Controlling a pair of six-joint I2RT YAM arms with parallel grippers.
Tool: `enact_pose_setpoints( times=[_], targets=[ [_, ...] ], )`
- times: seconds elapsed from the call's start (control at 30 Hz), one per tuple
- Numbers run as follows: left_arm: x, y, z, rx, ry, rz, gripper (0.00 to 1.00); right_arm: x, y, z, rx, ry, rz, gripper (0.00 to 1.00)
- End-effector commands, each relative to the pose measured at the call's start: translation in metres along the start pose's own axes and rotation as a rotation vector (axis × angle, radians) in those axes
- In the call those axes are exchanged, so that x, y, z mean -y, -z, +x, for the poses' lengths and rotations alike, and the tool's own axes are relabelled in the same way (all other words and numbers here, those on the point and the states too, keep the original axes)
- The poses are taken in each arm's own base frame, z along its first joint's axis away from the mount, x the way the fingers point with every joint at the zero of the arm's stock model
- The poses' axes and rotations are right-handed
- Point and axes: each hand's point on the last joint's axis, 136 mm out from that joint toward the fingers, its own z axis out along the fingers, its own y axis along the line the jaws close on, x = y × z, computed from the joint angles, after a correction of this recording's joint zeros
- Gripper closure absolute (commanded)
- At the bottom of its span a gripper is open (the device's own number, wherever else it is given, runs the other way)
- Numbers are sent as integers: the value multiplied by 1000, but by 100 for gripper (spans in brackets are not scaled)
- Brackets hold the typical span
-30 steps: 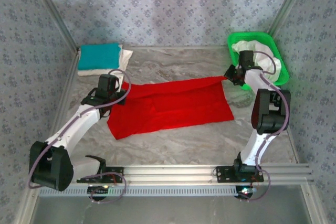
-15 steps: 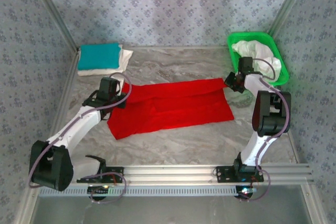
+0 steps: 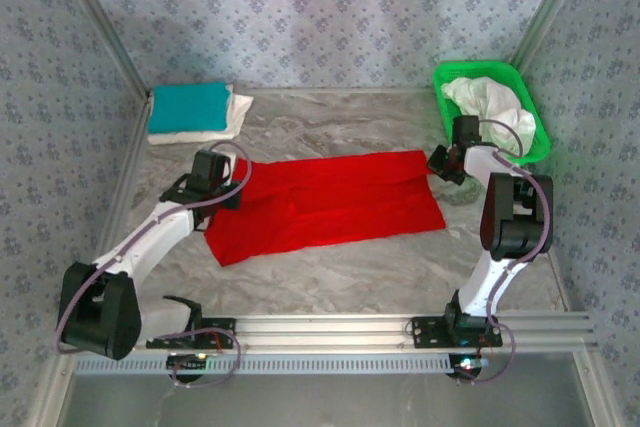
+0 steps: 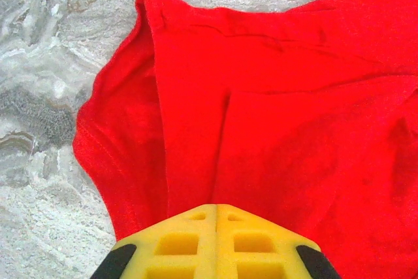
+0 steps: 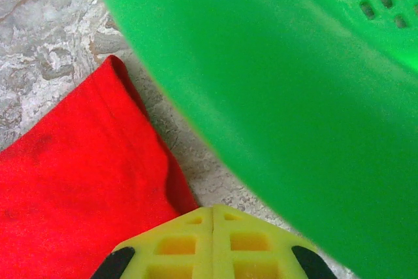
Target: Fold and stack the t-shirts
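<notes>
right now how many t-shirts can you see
4: red shirt spread mid-table; teal shirt folded atop a white folded shirt, back left; crumpled white shirt in the green basket. More whites may be hidden.

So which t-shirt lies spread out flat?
The bright red cloth t-shirt; the teal t-shirt sits folded far left, a white one crumpled in the green mesh basket.

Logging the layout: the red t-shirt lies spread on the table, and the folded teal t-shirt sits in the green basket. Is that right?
No: the teal t-shirt lies on a folded white t-shirt in the far left corner; the green basket holds white cloth. The top external view shows it. The red t-shirt does lie spread on the table.
</notes>
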Motion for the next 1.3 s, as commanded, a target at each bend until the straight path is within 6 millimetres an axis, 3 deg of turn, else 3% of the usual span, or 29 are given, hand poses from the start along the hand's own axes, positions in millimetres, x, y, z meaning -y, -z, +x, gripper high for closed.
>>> enact_pose_setpoints(
  times=[0.0, 0.1, 0.23, 0.33, 0.4, 0.5, 0.57, 0.6, 0.67, 0.87, 0.97, 1.13, 1.27],
  targets=[
    [0, 6, 1, 23, 10, -1, 100, 9, 1, 5, -4, -24, 33, 100],
    [-1, 3, 9, -3, 17, -8, 100, 12, -2, 9, -18, -37, 41, 93],
    [-6, 9, 9, 2, 42, -34, 64, 13, 7, 10, -12, -39, 47, 72],
    [-7, 22, 1, 55, 62, -25, 53, 13, 24, 3, 36, -33, 60, 69],
    [-5, 32, -8, 106, 70, -7, 51, 7, 36, -4, 55, -19, 47, 69],
    [4, 41, -22, 185, 56, 51, 41, -21, 46, -10, 79, 58, -16, 74],
    [9, 35, -31, 197, 37, 73, 30, -45, 44, -7, 78, 126, -50, 93],
    [13, 28, -33, 174, 21, 89, 30, -59, 44, -10, 85, 154, -77, 100],
    [21, 9, -38, 91, -5, 110, 31, -78, 32, -3, 59, 190, -116, 100],
    [23, -53, -50, -86, 16, 123, 33, -98, -10, 12, -39, 191, -177, 100],
    [14, -69, -57, -111, 47, 91, 32, -88, -22, 19, -74, 142, -167, 100],
    [-11, -78, -63, -96, 148, 65, 29, -63, -40, 40, -126, 79, -124, 100],
    [-5, -90, -55, -161, 150, 115, 29, -53, -49, 59, -163, 66, -115, 100]
  ],
)
